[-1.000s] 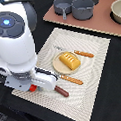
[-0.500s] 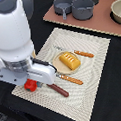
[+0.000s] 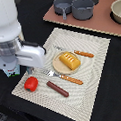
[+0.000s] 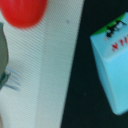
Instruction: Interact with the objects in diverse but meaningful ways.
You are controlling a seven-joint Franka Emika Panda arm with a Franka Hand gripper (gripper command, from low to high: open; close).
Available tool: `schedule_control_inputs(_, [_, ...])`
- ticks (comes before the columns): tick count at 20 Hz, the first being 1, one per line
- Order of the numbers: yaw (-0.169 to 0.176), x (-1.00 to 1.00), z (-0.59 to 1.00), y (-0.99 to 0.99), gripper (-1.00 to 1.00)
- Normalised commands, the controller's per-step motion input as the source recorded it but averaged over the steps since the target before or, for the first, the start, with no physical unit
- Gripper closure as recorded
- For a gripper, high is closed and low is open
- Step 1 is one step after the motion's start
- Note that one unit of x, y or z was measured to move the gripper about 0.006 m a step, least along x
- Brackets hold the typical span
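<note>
Near to us in the exterior view lies the red tomato (image 3: 31, 83), on the front corner of the pale woven placemat (image 3: 94, 70) at the exterior view's left. Just beside it, toward the exterior view's right, we see the brown sausage (image 3: 58, 88), lying diagonally on the same mat and apart from the tomato.

A little further back the orange-handled fork (image 3: 67, 78) lies across the mat, its tines pointing to the exterior view's left, close to the round tan plate (image 3: 57, 65). On this plate rests the yellow ridged bread piece (image 3: 69, 60). Behind the plate the orange-handled knife (image 3: 81, 53) lies on the mat.

The white robot arm (image 3: 13, 40) stands over the left edge of the mat, its jaws holding nothing, though we cannot tell how far they are open. In the wrist view we see the tomato (image 4: 24, 11) on the mat (image 4: 50, 70), and the white-and-teal milk carton (image 4: 112, 67) lying on the black tabletop (image 4: 82, 85) beside the mat, not touching it.

Farthest away, on a brown board (image 3: 102, 22), stand two grey pots (image 3: 74, 7); one has a handle pointing to the front.
</note>
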Motion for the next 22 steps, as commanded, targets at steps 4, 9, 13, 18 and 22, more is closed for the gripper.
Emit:
schedule_control_inputs(4, [0.104,-0.69,0.18,0.10,-1.00])
schedule_control_inputs(9, [0.081,-0.34,0.05,-0.04,-1.00])
schedule_control_inputs(13, [0.055,-0.18,0.00,-0.23,-1.00])
schedule_control_inputs(18, [0.030,-0.07,-0.08,-0.08,-1.00])
schedule_control_inputs(22, [0.012,-0.18,-0.25,-0.04,-1.00])
